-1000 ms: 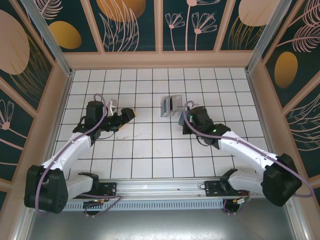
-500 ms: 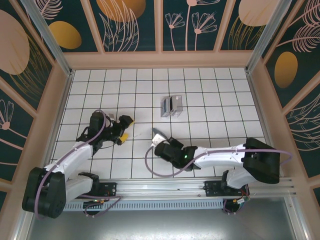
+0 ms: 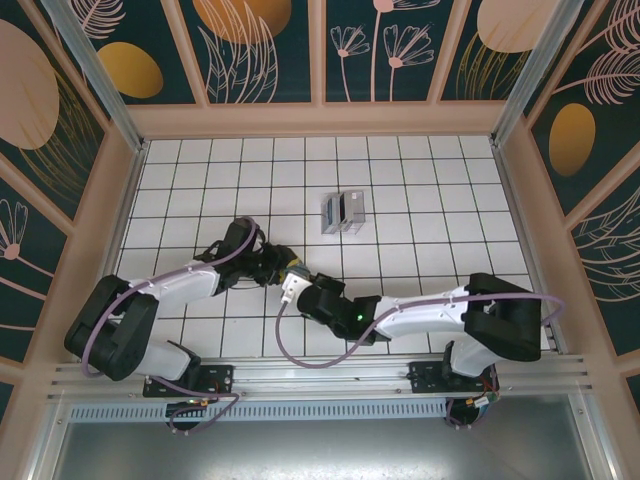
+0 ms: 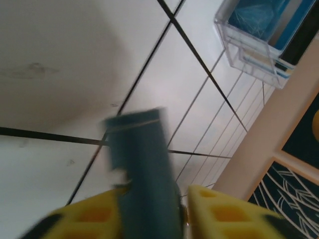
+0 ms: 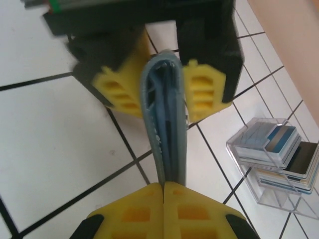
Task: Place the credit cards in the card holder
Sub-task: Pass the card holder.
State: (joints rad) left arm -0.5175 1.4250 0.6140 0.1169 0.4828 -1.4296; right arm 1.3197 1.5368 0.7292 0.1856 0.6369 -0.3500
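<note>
Teal holder [image 5: 164, 124] between closing left jaws; right jaws pressed together at its near end; cards [image 5: 275, 141] in clear box [image 5: 271, 198] nearby.

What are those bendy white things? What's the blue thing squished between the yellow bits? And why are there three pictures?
Those are two robot arms, a left arm and a right arm, bolted to a white tiled table. One picture looks down from a camera up above. The other two come from little cameras on the robot's wrists, so you see its yellow fingers very close. The blue thing is the card holder, a small soft wallet. The left gripper is closing around one end of it and the right gripper pinches the other end, so only the right arm is holding it so far. Farther back stands a clear plastic box with the credit cards stacked inside.
</note>
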